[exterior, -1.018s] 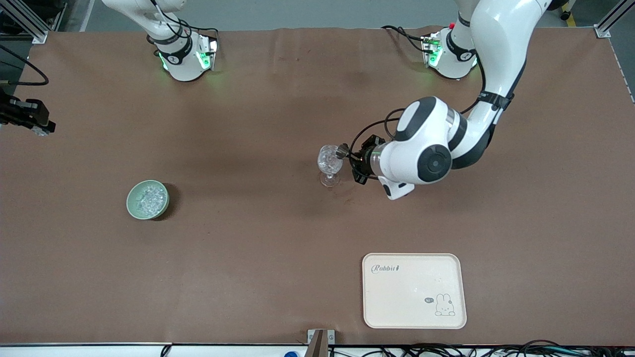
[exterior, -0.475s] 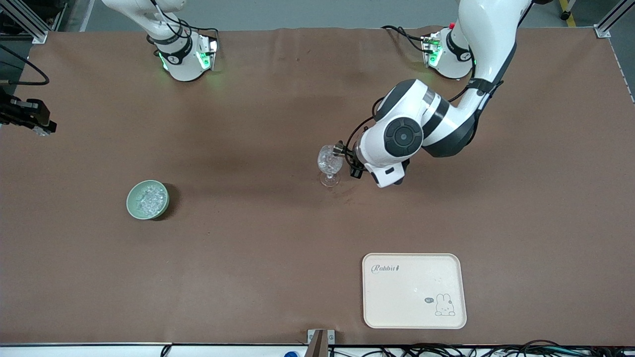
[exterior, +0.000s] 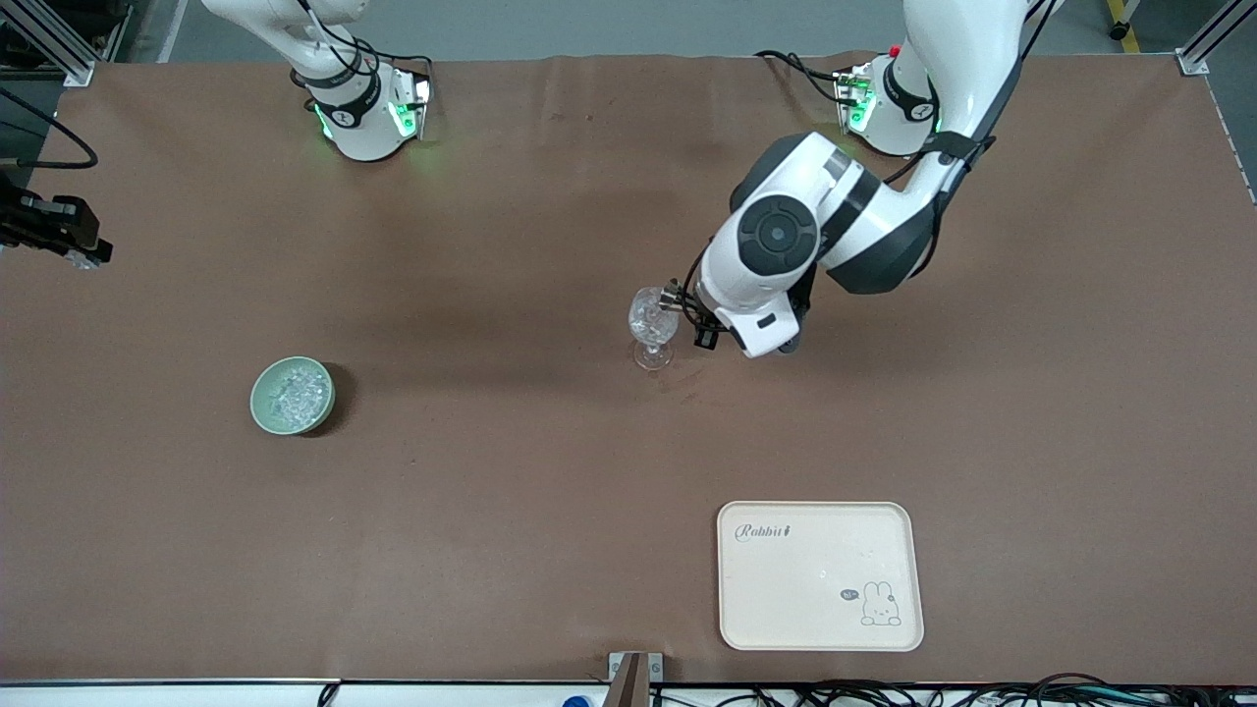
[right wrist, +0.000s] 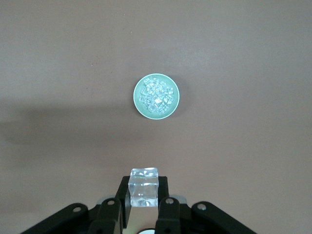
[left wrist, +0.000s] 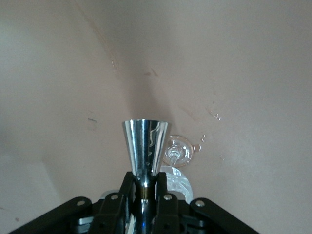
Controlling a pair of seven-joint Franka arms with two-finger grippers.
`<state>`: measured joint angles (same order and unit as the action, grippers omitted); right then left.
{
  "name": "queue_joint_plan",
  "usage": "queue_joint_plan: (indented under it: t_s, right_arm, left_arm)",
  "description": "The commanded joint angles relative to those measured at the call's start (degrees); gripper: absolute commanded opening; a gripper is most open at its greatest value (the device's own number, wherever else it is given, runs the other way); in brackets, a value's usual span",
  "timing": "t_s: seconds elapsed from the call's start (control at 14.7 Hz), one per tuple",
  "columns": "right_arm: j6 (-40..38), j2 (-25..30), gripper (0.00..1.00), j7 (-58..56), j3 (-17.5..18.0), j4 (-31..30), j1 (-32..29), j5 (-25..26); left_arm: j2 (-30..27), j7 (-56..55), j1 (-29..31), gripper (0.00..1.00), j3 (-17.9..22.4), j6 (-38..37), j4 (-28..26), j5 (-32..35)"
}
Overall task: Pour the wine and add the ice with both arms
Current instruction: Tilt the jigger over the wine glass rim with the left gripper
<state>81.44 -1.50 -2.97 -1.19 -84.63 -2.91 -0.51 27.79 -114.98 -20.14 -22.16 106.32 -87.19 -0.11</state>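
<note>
A clear stemmed glass [exterior: 651, 329] stands mid-table. My left gripper [exterior: 678, 299] is beside its rim and shut on the stem of a steel cone-shaped measuring cup [left wrist: 145, 145]. In the left wrist view the gripper [left wrist: 145, 184] holds the cup beside the glass. The ice [exterior: 293, 393] is a heap of small clear chunks in a green bowl [exterior: 263, 410] toward the right arm's end. My right gripper [right wrist: 144, 189] is high over the table, shut on one clear cube [right wrist: 144, 186]. The bowl of ice [right wrist: 156, 96] lies ahead of it.
A cream tray [exterior: 820, 574] with a rabbit drawing lies near the front camera, toward the left arm's end. The right arm's black hand shows at the table edge [exterior: 54, 231]. Brown paper covers the table.
The left arm's wrist has turned and its forearm has swung up toward its base. The measuring cup stays at the glass's rim. The right arm, bowl and tray have not moved.
</note>
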Motion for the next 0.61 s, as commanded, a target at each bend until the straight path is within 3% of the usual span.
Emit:
queue_joint_plan:
  t_s: [0.0, 0.54]
  right_arm:
    - [-0.3, 0.3, 0.04, -0.2, 0.4, 0.1, -0.3, -0.7]
    - [-0.4, 0.4, 0.04, -0.1, 0.5, 0.2, -0.3, -0.8]
  left_arm:
    - [-0.5, -2.6, -1.3, 0.0, 0.2, 0.3, -0.2, 3.6]
    - [-0.2, -6.7, -4.8, 0.0, 0.3, -0.1, 0.9, 14.0]
